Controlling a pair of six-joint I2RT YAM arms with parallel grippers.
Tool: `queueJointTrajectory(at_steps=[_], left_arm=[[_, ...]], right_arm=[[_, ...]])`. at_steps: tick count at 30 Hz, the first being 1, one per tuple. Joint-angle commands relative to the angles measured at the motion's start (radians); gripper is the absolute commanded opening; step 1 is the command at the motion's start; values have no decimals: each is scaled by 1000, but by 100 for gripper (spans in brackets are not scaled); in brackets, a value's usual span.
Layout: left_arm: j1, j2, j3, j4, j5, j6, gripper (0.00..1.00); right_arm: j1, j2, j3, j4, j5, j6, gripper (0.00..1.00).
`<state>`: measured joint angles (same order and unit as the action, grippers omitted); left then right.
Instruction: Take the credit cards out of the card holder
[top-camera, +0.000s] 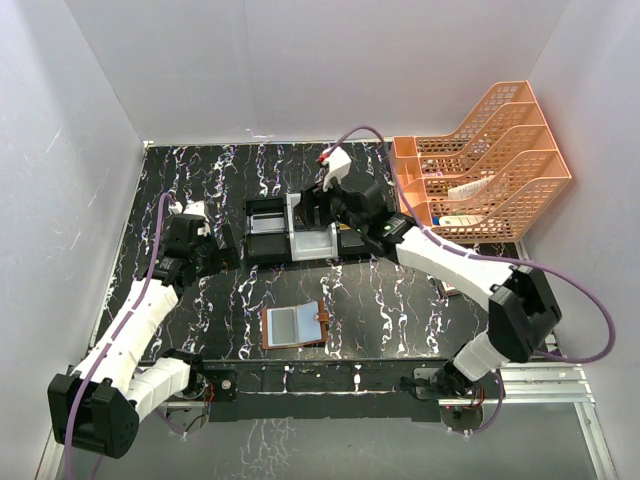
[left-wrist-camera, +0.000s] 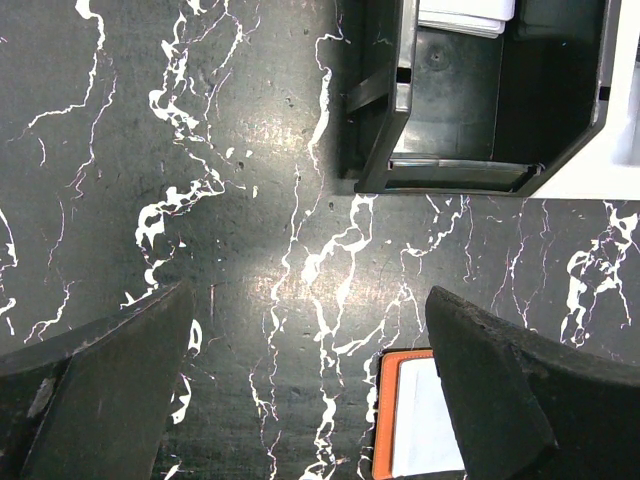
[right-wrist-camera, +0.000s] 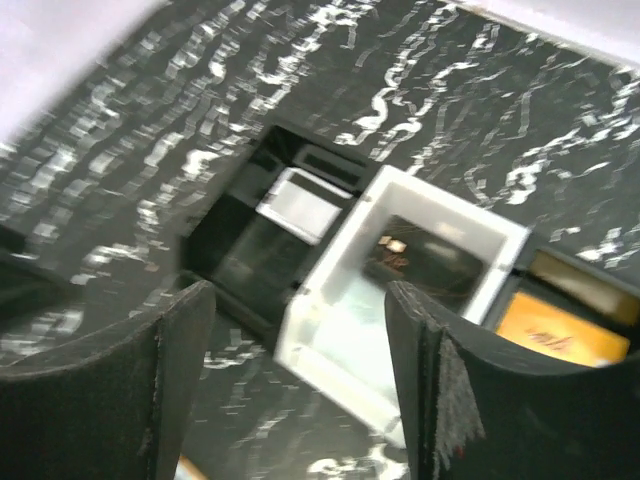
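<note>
Right gripper (right-wrist-camera: 298, 330) hanging over white tray bin (top-camera: 292, 215), fingers apart, holding nothing, likely letting card (top-camera: 312, 242) go there. Left gripper (left-wrist-camera: 310, 340) hovering wide open, empty. Card holder (top-camera: 295, 326) lying open by middle of worktop's (top-camera: 200, 180) near edge, ready for next pick.

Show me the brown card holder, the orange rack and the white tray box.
Flat brown leather card holder (top-camera: 296, 326): top view, its pale inner pocket.
Orange plastic lattice rack (top-camera: 520, 150): top view, its side wall.
White square tray compartment (right-wrist-camera: 455, 203): right wrist view, its far rim.
</note>
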<state>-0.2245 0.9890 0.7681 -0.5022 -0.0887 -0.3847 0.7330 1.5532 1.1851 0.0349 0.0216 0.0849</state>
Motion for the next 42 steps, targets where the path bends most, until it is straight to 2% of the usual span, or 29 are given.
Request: queueJointTrajectory(at_steps=[1, 3, 4, 6, 8, 10, 15, 19, 21, 25, 30, 32, 36, 42], left_arm=[[3, -30, -9, -1, 2, 9, 99], [3, -33, -8, -3, -3, 7, 99], [2, -35, -8, -5, -7, 6, 99], [2, -41, -8, -7, -15, 3, 99], [3, -49, -10, -7, -25, 2, 99], [3, -55, -11, -9, -37, 0, 99], [2, -61, -7, -15, -50, -3, 99], [2, -79, -5, -22, -74, -9, 99], [4, -98, -5, -25, -87, -13, 99], [3, -133, -7, -33, -114, -27, 99], [4, -152, -11, -35, -122, -35, 99], [3, -149, -12, -30, -115, -33, 99], [3, -135, -8, -31, -101, -31, 99], [3, -145, -8, -40, -124, -42, 99]], right_arm=[[-13, -108, -68, 78, -156, 423, 71], [-12, -158, -165, 188, -247, 523, 85], [-13, -181, -234, 290, -283, 596, 88], [-13, -203, -358, 433, -322, 743, 85], [-6, -196, -400, 474, -376, 853, 79], [35, -195, -400, 387, -357, 832, 77], [222, -178, -307, -6, -51, 736, 72], [366, -126, -254, -264, 255, 880, 57], [422, -118, -263, -270, 316, 922, 56], [474, -71, -232, -263, 326, 898, 56], [520, 61, -97, -449, 423, 953, 56], [541, 85, -70, -456, 452, 959, 56], [558, 127, -44, -432, 446, 952, 56], [562, 222, 27, -481, 443, 946, 56]])
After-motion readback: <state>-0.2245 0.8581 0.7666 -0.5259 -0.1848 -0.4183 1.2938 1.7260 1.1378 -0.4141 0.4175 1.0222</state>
